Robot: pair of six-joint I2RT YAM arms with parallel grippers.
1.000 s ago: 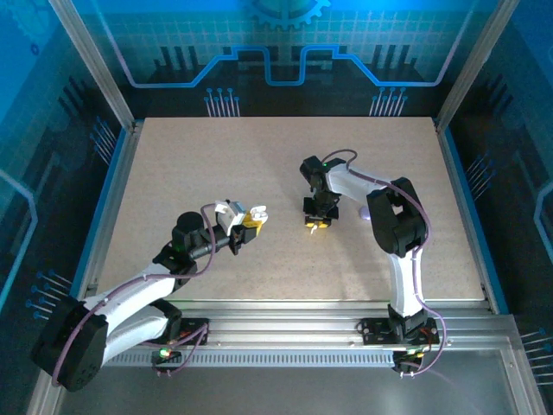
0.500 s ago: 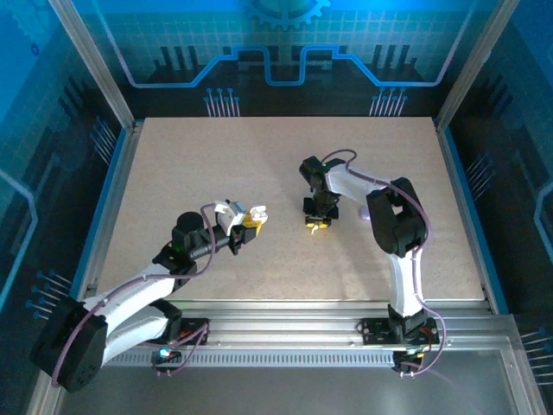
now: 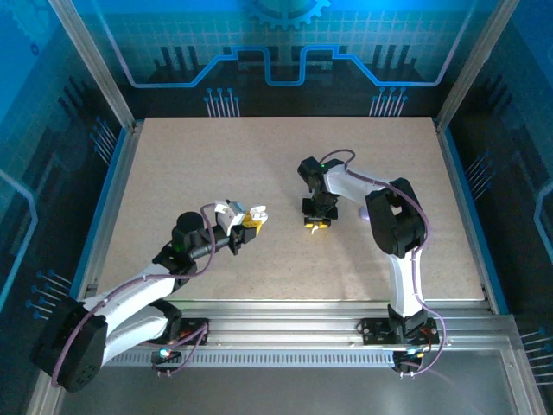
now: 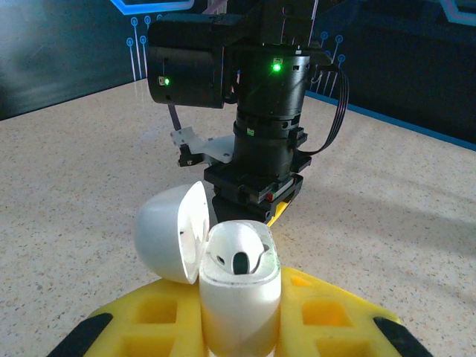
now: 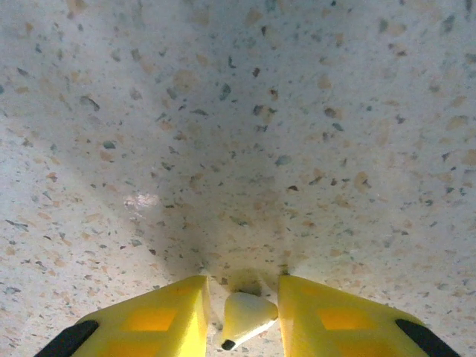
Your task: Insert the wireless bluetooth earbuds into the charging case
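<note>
Over on the left, the left gripper has its yellow fingers clamped round the white charging case. The case stands upright with its lid swung open to the left. Across to the right, well apart, the right gripper points down at the speckled table, its fingers partly open on either side of a white earbud.
</note>
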